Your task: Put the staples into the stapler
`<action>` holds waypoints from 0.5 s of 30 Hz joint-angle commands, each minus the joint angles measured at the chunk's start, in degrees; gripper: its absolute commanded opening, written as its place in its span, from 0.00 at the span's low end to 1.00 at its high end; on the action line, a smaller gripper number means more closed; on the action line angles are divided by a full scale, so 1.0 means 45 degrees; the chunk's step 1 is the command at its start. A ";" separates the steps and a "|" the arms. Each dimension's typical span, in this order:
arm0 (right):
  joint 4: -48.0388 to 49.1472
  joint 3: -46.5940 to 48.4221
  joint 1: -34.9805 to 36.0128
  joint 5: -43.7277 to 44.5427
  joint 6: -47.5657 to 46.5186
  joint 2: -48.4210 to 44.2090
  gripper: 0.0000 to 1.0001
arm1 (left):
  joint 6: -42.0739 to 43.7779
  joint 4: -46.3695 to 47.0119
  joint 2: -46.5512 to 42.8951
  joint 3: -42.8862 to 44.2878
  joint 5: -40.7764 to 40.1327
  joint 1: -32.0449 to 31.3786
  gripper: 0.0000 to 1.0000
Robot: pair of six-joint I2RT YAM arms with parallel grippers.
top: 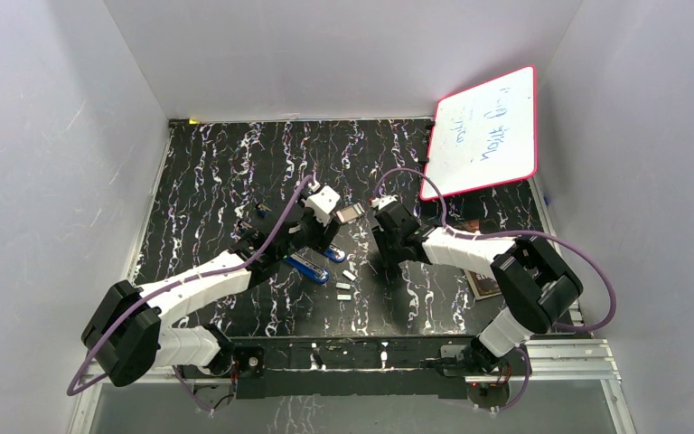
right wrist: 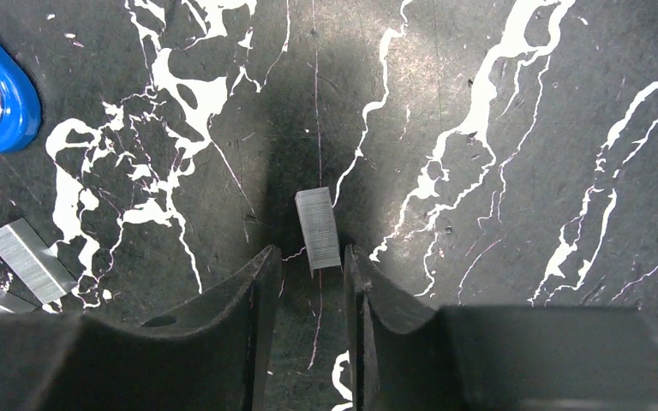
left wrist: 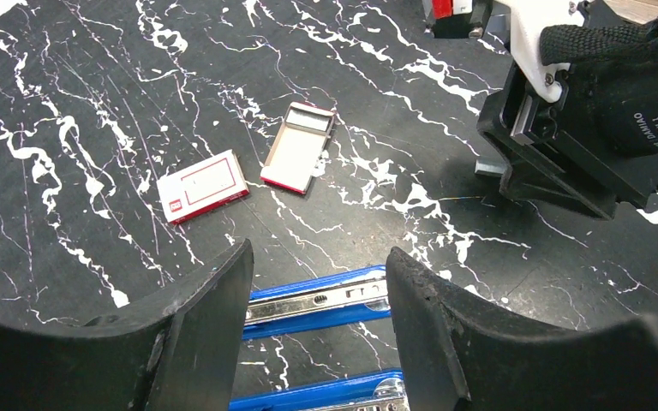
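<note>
Left hand [left wrist: 319, 251]: jaws apart, straddling the open blue stapler [left wrist: 317, 300]. Its fingers [left wrist: 197, 334] hide the stapler's ends, so whether it is grasping cannot be told.
Stapler: lies on the black marbled surface [left wrist: 94, 86] with its silver rail exposed, running crosswise between the left fingers.
Right hand [right wrist: 310, 253]: released, low over the surface, jaws set wider than the staple strip [right wrist: 318, 229].
Staple strip: flat on the surface, its near end between the right fingertips. It sits close to the finger on the view's right, with a gap on the other side, and is apart from the stapler.
Other strips [right wrist: 30, 259]: two lie flat at the left edge of the right wrist view, below the stapler's rounded blue end.
Sleeve [left wrist: 203, 186]: red-and-white, flat on the surface beyond the stapler.
Tray [left wrist: 300, 147]: open, just beside the sleeve.
Whiteboard [top: 483, 136]: leans in the far right corner.
</note>
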 commanded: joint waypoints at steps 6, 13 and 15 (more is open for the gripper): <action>-0.0459 -0.0265 0.0015 -0.0229 0.0212 0.0013 0.35 | -0.0186 0.0176 -0.0184 0.0200 0.0219 0.0059 0.57; -0.0551 -0.0223 0.0008 0.0196 0.0259 -0.0037 0.29 | -0.0992 0.0031 -0.0128 0.0306 -0.0324 0.0100 0.58; -0.0501 -0.0115 0.0025 -0.0030 0.0189 0.0075 0.26 | -0.1292 -0.0292 0.0053 0.0595 -0.0617 0.0125 0.59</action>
